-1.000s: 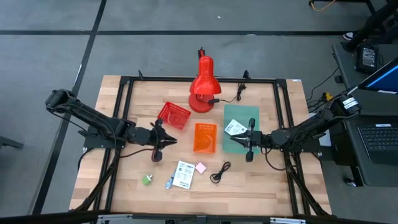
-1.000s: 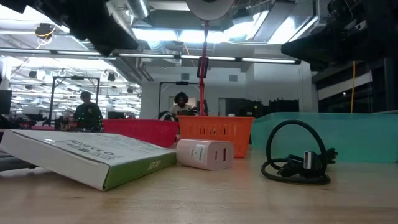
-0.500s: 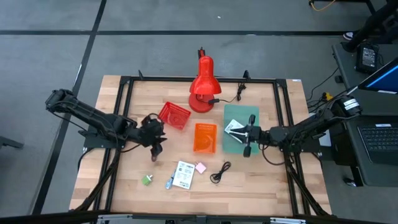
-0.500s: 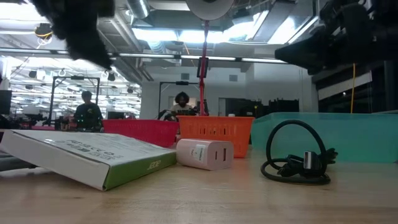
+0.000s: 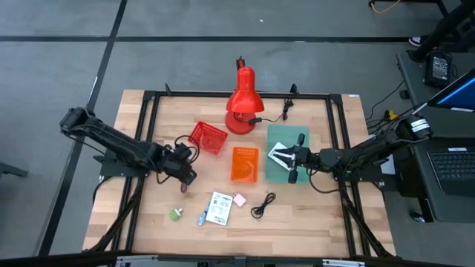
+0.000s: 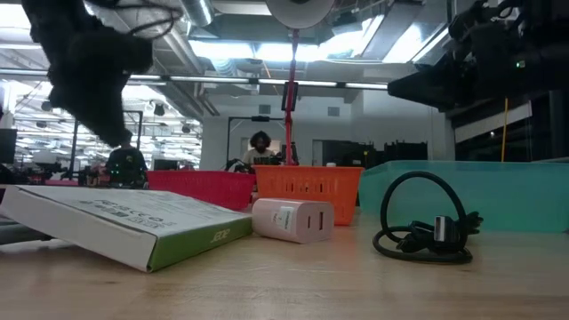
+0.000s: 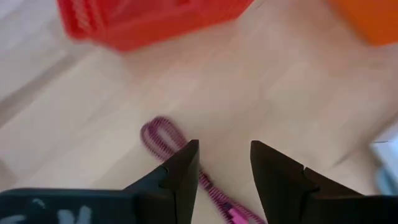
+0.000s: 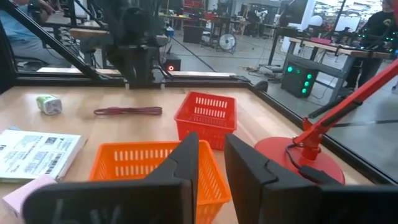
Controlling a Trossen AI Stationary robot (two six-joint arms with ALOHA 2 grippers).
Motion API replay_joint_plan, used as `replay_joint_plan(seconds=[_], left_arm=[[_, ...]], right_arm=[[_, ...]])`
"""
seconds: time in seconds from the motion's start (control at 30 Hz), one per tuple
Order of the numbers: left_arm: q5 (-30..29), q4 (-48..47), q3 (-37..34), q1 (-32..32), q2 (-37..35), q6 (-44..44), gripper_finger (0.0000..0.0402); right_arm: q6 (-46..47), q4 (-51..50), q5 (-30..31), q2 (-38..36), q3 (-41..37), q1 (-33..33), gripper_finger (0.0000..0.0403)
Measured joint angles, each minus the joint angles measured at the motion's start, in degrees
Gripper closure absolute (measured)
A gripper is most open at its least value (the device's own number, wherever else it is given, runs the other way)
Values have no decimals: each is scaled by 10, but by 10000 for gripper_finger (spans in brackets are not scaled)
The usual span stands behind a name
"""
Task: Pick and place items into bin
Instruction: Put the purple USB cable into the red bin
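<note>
Ahead of the left end effector (image 5: 184,172) bare wooden table (image 5: 148,215) lies open, crossed only by the thin dark red cord (image 7: 163,138) beneath it. The red mesh basket (image 5: 207,137) and orange mesh basket (image 5: 243,164) stand close beyond. The red metal desk lamp (image 5: 241,104) blocks farther back.

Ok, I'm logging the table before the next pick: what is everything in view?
Lamp: 1, red, far side.
Red basket: 1, centre-left.
Orange basket: 1, centre.
Bin: 1, teal, right of the orange basket.
Packet: 1, white, in the bin.
Cord: 1, dark red, on the wood.
Green cube, white box, pink cube, black cable: 1 each, near edge.
Left gripper: open, over the cord.
Right gripper: open, over the bin.
</note>
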Motion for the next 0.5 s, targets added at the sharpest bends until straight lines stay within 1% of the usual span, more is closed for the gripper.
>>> replay_joint_plan(seconds=[0.23, 0.37, 0.5], left_arm=[[54, -16, 0, 0, 65, -69, 260], [70, -17, 0, 0, 92, -98, 260], [71, -16, -1, 0, 114, -118, 260]], right_arm=[[0, -8, 0, 0, 0, 0, 344], [0, -13, 0, 0, 0, 0, 344], [0, -25, -1, 0, 0, 0, 344]])
